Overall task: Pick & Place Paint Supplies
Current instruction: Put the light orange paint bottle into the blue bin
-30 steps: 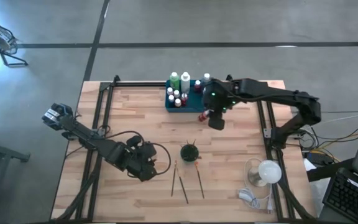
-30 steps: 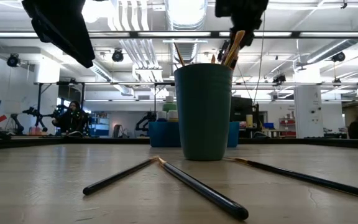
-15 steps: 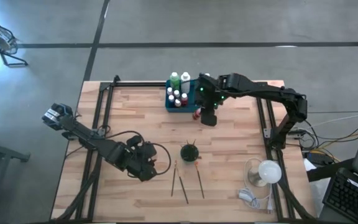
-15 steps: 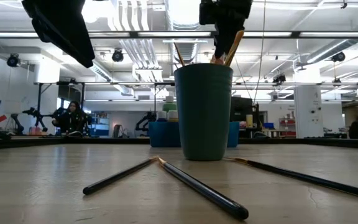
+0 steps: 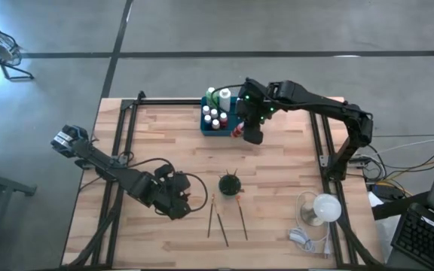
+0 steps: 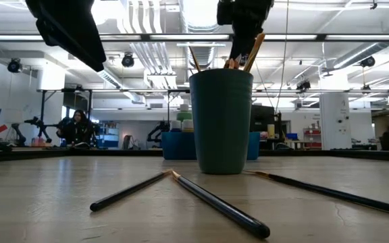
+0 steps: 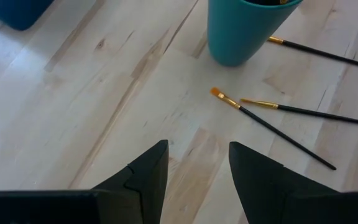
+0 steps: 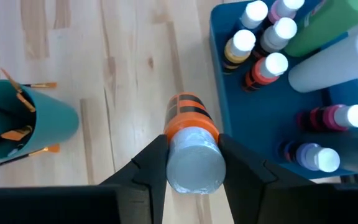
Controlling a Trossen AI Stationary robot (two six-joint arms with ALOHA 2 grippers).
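My right gripper (image 5: 250, 134) hovers at the near right corner of the teal tray (image 5: 206, 126), shut on an orange bottle (image 8: 190, 121) with a pale cap. Several white-capped bottles (image 8: 272, 37) stand upright in the tray. The dark green cup (image 5: 230, 184) stands mid-table with brushes (image 6: 248, 54) sticking out of it. Three thin brushes (image 5: 223, 223) lie flat on the wood near the cup, also seen in the left wrist view (image 7: 272, 127). My left gripper (image 7: 196, 152) waits open above the table, left of the cup. My right gripper pinches the orange bottle between its two fingers (image 8: 149, 168), one on each side of the pale cap (image 8: 194, 163). The fingers come from above, pointing down. The bottle is lifted clear of the table, its base (image 8: 184, 102) pointing down.
A white lamp-like object and cable (image 5: 316, 211) lie near the table's right near corner. Black frame rails (image 5: 126, 143) run along both sides of the table. Bare wood (image 5: 172, 143) lies between tray and cup. People sit in the room beyond the table.
My right gripper has carried the orange bottle toward the table's far edge and slightly toward the left, closing on the teal tray's near right corner. It has stayed shut on the bottle. The left arm has kept still.
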